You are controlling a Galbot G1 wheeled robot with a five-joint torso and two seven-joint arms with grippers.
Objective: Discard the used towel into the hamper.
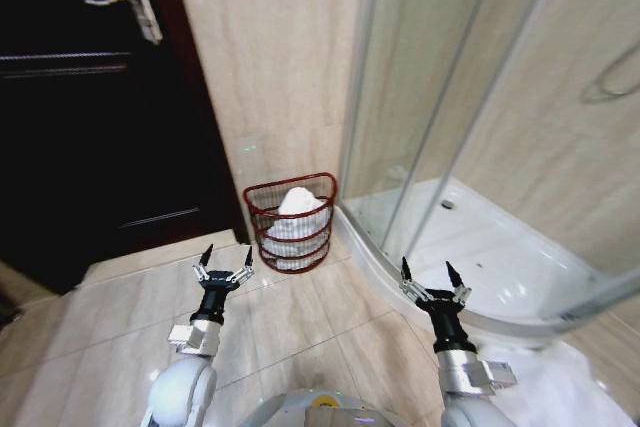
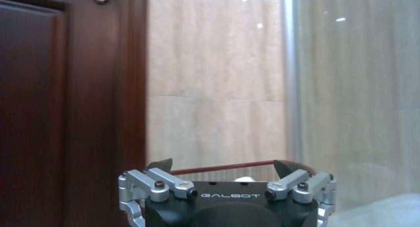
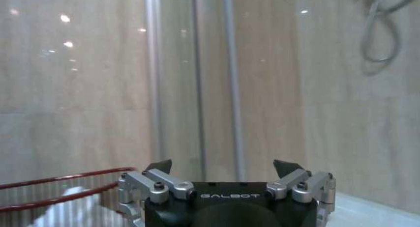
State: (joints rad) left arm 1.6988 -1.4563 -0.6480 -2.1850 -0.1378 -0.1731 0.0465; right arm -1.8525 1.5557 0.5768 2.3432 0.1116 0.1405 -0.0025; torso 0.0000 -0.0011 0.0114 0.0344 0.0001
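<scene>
Head view, left to right: you have a dark door [image 1: 80,107] with a metal handle [image 1: 135,5] filling the left side, then a strip of beige tiled wall [image 1: 270,57], then the glass shower stall [image 1: 480,97] with its white tray [image 1: 500,257] on the right.

The hamper [image 1: 291,223] stands on the floor tiles [image 1: 120,317] against the wall, between the door frame and the shower's curved edge, close to the shower tray. The towel [image 1: 296,209] lies inside it, white, heaped up to about the rim.

Your left gripper [image 1: 222,264] is held low in front, fingers pointing up and forward toward the hamper, just short of it. Its jaws stand wide apart with nothing between them. Your right gripper [image 1: 431,278] is raised at a like height, over the edge of the shower tray, jaws also spread wide and empty.

Left wrist view: the left gripper [image 2: 225,166] shows both fingertips parted; the hamper's red rim [image 2: 217,166] runs just behind them, a bit of white towel [image 2: 244,179] under it, door on one side, glass on the other.

Right wrist view: the right gripper [image 3: 225,166] is likewise spread. The hamper [image 3: 59,185] sits off to its side with the towel [image 3: 69,207] in it, shower glass behind.
</scene>
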